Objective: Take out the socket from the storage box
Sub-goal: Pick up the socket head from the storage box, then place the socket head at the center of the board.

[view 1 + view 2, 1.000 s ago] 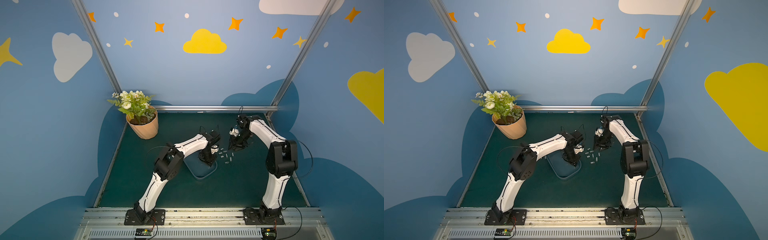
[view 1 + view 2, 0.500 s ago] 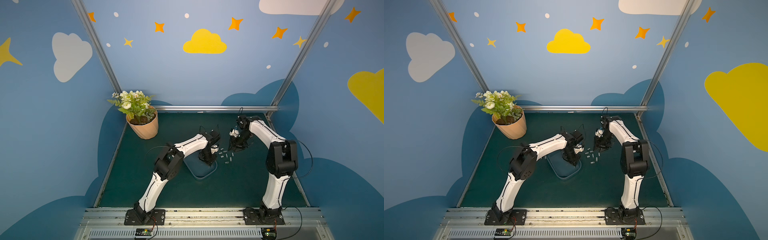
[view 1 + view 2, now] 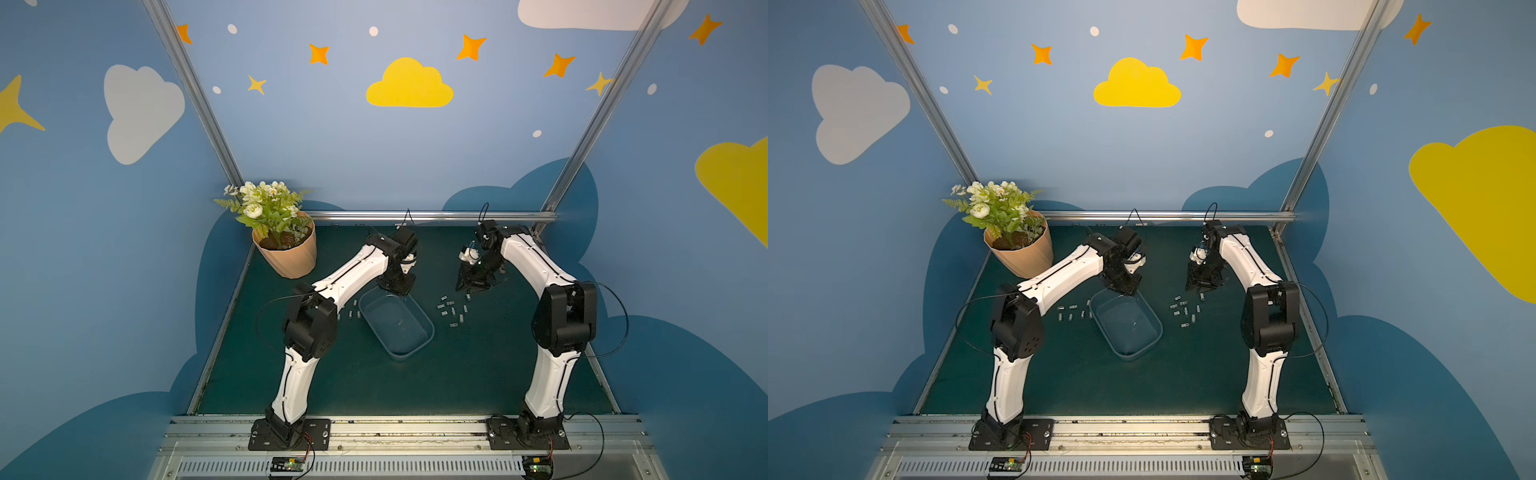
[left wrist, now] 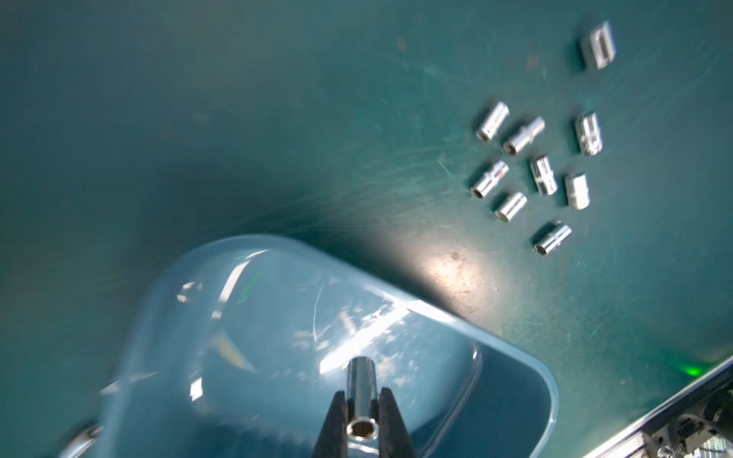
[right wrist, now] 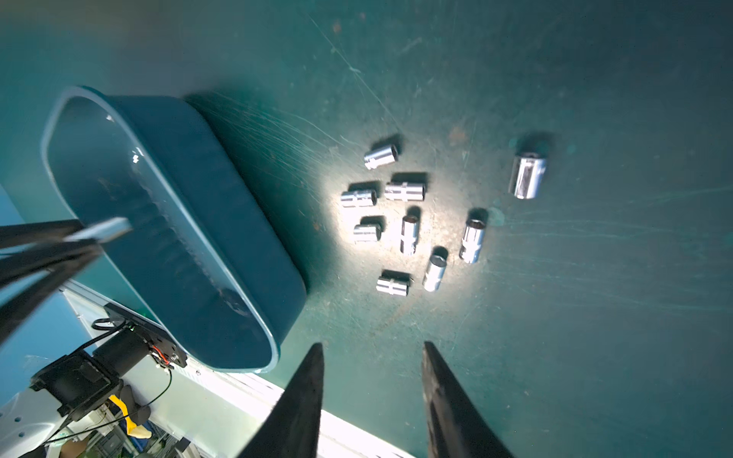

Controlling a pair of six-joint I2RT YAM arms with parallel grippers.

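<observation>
Left end effector [image 4: 361,416] pinched shut on slim chrome socket [image 4: 361,390], held over storage box [image 5: 222,222]. Hard, smooth, light steel: likely slippery; mid-barrel hold looks safest. Right end effector [image 5: 373,344] half open, empty, above loose sockets [image 5: 408,234].

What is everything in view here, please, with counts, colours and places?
storage box: one, see-through bluish, mid-table between the arms.
held socket: one, silver, over the box's far end.
right socket group: nine, silver, lying on the mat to the box's right; the biggest lies apart.
left socket group: several, silver, on the mat to the box's left; exact count unclear.
flowerpot: one, peach, far left corner.
plant: one, green with white flowers, in the flowerpot.
mat: one, dark green, covering the table.
left hand: one, black, shut on the held socket.
right hand: one, black, open and empty, by the right socket group.
</observation>
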